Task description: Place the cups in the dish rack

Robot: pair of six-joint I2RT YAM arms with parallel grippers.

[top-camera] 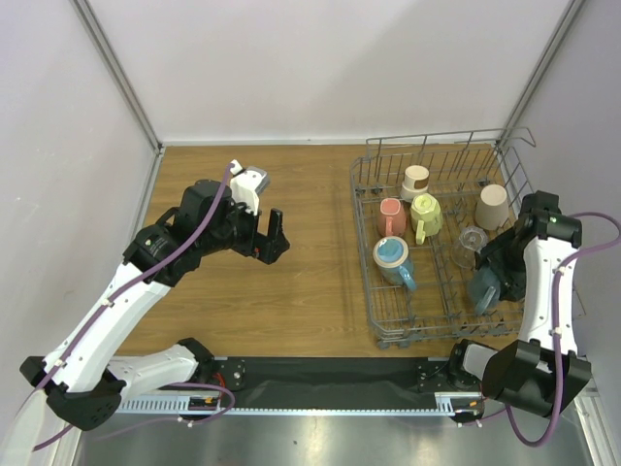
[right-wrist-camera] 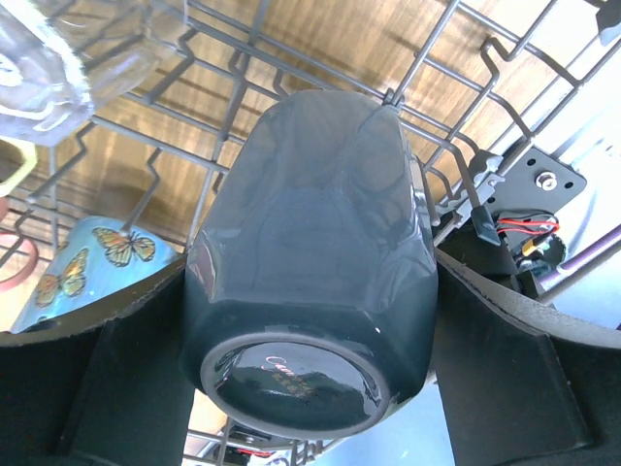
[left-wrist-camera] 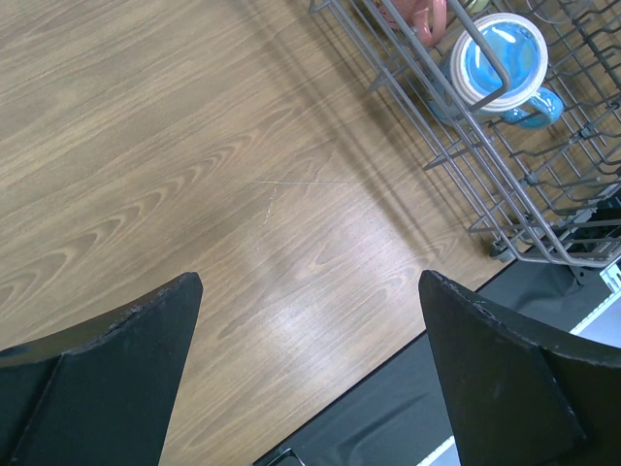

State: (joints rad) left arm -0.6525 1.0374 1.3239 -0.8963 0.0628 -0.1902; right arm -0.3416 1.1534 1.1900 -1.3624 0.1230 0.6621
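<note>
The grey wire dish rack [top-camera: 363,238] stands on the right of the table. In it are a pink cup [top-camera: 391,216], a yellow-cream mug [top-camera: 425,214], a blue mug [top-camera: 393,260], two beige cups [top-camera: 492,206] [top-camera: 415,181] and a clear glass [top-camera: 472,241]. My right gripper [top-camera: 499,276] is shut on a grey-blue cup [right-wrist-camera: 310,233], upside down, low inside the rack's near right corner among the wires [right-wrist-camera: 427,49]. My left gripper [top-camera: 272,236] is open and empty over bare wood left of the rack; its view shows the blue mug [left-wrist-camera: 500,53] behind the rack's wall [left-wrist-camera: 437,107].
The right wrist view shows the clear glass [right-wrist-camera: 58,58] and the blue butterfly mug [right-wrist-camera: 87,267] close to the left of the held cup. A black mat [top-camera: 330,374] runs along the table's near edge. White walls enclose the table.
</note>
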